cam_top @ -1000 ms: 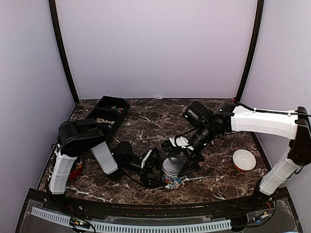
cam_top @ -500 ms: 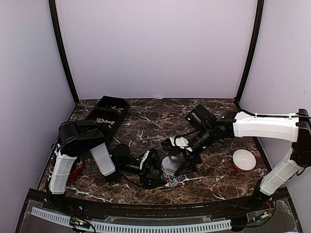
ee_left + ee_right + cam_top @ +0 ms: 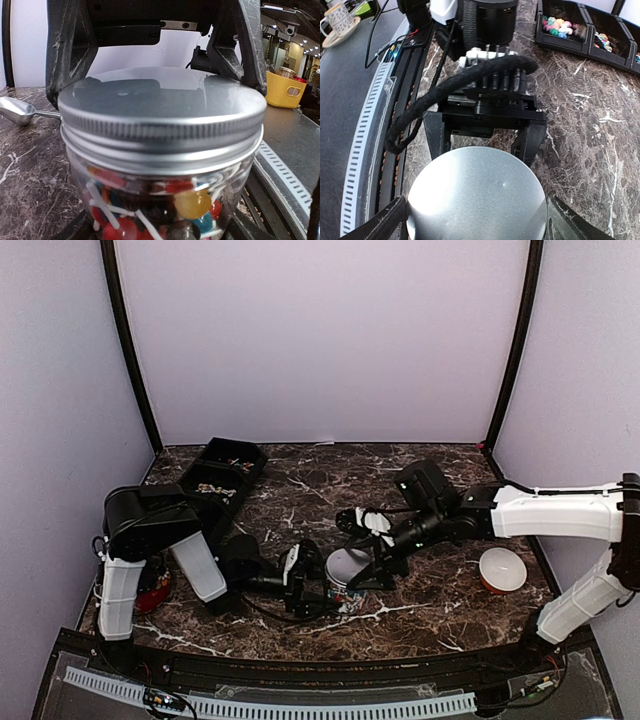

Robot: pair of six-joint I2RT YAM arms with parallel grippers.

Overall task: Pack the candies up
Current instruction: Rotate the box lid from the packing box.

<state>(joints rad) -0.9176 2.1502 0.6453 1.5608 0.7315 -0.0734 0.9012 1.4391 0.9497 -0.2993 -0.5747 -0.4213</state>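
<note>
Snugly jarred candies [image 3: 192,205], red and yellow — left end effector [image 3: 325,587] tight on jar [image 3: 150,167], right end effector [image 3: 475,220] tight on lid [image 3: 160,100].

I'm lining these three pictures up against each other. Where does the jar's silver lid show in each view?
Top external: the lid is low centre, between the two arms' ends.
Left wrist: the lid fills the middle, seen side-on, with the candies in the jar below it.
Right wrist: the lid is bottom centre, seen from above.
Shared landmark: the dark marbled table.
</note>
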